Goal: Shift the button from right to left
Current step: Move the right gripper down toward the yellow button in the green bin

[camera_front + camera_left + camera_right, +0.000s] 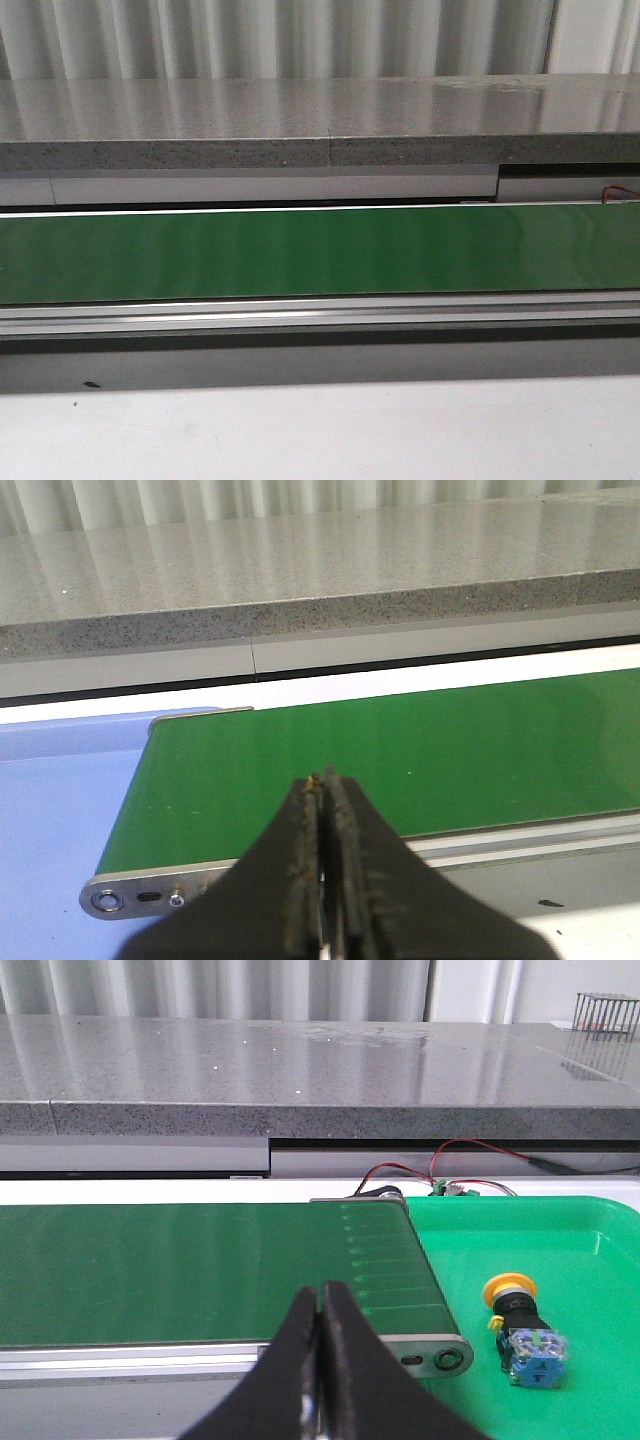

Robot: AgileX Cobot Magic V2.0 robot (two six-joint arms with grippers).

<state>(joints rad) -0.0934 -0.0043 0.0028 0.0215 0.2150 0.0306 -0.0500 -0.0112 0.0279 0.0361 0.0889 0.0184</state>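
The button, with a yellow cap, black collar and blue-grey rear block, lies on its side in a green tray past the right end of the green conveyor belt. It shows only in the right wrist view. My right gripper is shut and empty, over the belt's near rail, to the left of the button and apart from it. My left gripper is shut and empty over the belt's left end. Neither gripper shows in the front view.
A blue tray lies past the belt's left end. A grey stone ledge runs behind the belt. Red wires sit behind the green tray. The white table lies in front of the belt's metal rail.
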